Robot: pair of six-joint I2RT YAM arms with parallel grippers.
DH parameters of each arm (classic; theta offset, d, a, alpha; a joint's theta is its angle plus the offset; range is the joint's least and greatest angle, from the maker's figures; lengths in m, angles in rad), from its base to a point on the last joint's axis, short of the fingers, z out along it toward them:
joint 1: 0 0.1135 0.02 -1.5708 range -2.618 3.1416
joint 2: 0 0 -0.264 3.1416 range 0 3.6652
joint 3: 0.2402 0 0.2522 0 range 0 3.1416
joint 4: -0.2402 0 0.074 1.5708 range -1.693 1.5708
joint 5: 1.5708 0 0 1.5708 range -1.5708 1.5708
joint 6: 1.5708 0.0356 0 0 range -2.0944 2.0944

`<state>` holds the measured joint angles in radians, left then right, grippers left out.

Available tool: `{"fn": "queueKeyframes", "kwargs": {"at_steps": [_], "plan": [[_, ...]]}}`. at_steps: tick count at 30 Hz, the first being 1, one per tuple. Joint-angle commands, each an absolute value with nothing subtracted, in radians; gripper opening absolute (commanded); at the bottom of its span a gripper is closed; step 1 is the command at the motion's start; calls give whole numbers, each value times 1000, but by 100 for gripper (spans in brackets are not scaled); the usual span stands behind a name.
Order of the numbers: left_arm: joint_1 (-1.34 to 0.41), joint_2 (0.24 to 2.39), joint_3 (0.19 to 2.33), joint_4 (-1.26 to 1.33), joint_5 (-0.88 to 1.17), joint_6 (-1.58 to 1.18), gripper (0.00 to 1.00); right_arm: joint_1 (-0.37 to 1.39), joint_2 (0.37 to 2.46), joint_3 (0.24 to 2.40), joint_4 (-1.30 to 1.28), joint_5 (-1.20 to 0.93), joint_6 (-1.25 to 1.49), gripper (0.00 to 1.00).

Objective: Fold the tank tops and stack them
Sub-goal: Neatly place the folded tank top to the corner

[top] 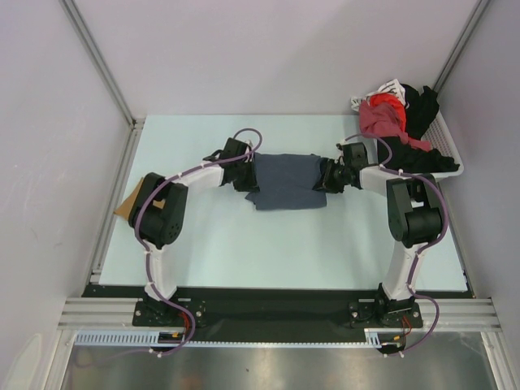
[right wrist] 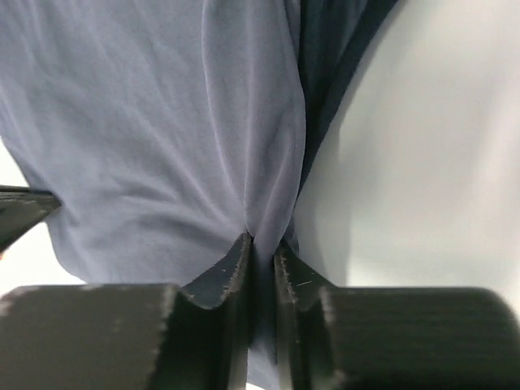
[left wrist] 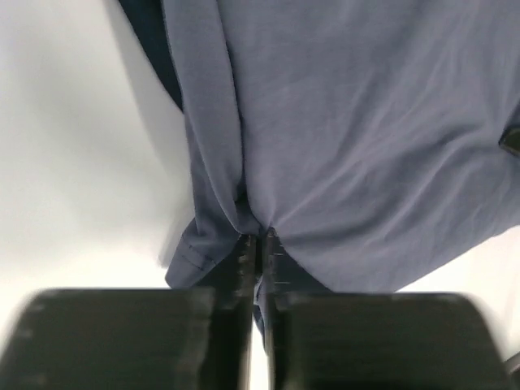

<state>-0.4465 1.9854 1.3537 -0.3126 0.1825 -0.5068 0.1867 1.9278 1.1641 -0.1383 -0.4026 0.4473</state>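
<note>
The slate-blue tank top (top: 284, 180) is stretched between my two grippers above the middle of the table. My left gripper (top: 246, 172) is shut on its left edge; the left wrist view shows the blue cloth (left wrist: 357, 138) pinched between the fingers (left wrist: 246, 260). My right gripper (top: 329, 177) is shut on its right edge; the right wrist view shows the cloth (right wrist: 146, 138) bunched between the fingers (right wrist: 234, 264), with darker trim (right wrist: 329, 65) beside it. The tan-brown tank top (top: 128, 203) shows only as a corner at the table's left edge, behind the left arm.
A white basket (top: 448, 154) at the back right holds a heap of red, black and white clothes (top: 390, 114). Grey walls close in the table on the left, back and right. The arm bases stand at the near edge.
</note>
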Motion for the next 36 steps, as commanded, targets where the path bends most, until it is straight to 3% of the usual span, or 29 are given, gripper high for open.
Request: {"fn": "queueKeyframes", "kwargs": {"at_steps": [1,8,13,17,19,21,23,24,26,27,29,33,35,36], "plan": [[-430,1991,1344,-275,248,-500,0,189,1913,1141,-80,-485,480,13],[-371,1918,1244,-218,425,-521,0,184,1888,1098,-20,-613,520,2],[-325,1829,1093,-147,524,-554,0,199,1870,1075,-15,-640,528,1],[-307,1787,991,-72,604,-594,0,219,1847,1045,-21,-658,522,3],[-307,1760,947,-54,604,-598,0,224,1833,1032,-34,-647,508,14],[-307,1743,939,-80,563,-585,13,226,1815,1005,-37,-626,503,32],[-307,1727,936,-121,483,-565,28,224,1796,994,-47,-597,496,43],[-307,1700,933,-132,456,-561,44,224,1789,994,-55,-585,488,51],[-307,1646,922,-162,360,-551,63,222,1773,1000,-87,-543,466,58],[-307,1631,920,-170,329,-548,66,219,1763,1015,-97,-526,459,62],[-307,1593,930,-208,263,-537,71,213,1752,1044,-148,-485,433,64],[-307,1543,969,-267,209,-529,71,204,1714,1137,-247,-397,394,63],[-310,1513,989,-265,209,-532,66,209,1695,1172,-264,-391,390,55],[-317,1506,997,-258,237,-532,63,212,1686,1178,-262,-400,393,38]]}}
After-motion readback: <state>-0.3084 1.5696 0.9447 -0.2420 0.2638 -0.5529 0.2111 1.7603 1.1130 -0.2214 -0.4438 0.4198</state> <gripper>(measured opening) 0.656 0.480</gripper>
